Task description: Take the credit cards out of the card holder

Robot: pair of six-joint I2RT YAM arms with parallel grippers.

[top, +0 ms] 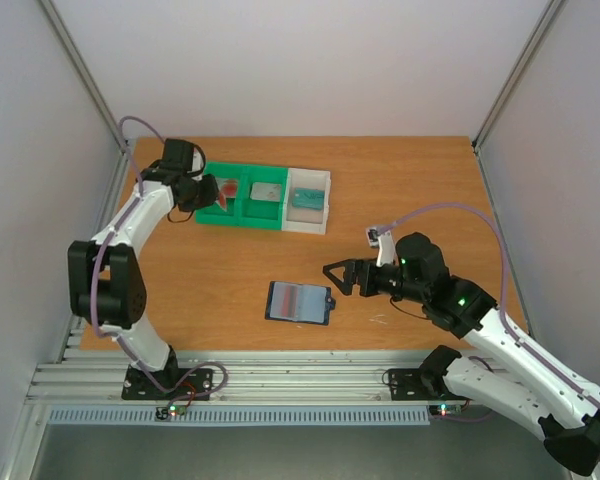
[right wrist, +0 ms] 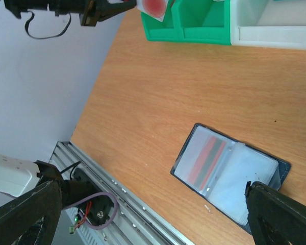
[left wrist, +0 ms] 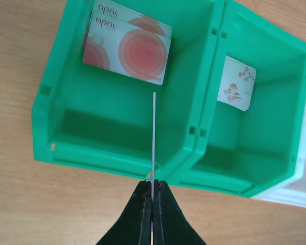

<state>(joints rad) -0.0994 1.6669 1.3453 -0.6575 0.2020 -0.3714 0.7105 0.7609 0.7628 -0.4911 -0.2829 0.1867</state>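
The card holder (top: 299,302) lies open on the table; in the right wrist view the card holder (right wrist: 229,173) shows clear pockets and a red-and-grey striped card in one. My right gripper (top: 340,278) stands open just right of it, holding nothing; the right gripper (right wrist: 153,190) fingers frame that view. My left gripper (left wrist: 153,182) is shut on a credit card (left wrist: 154,132), seen edge-on above the tray's left compartment. The left gripper (top: 205,190) hangs at the tray's left end. Two credit cards (left wrist: 127,48) with red blotches lie in that compartment.
The green-and-white compartment tray (top: 242,216) stands at the back left of the table. A flowered card (left wrist: 236,84) leans in its second green compartment. The white end compartment (top: 308,222) holds a teal object. Side walls enclose the table left and right.
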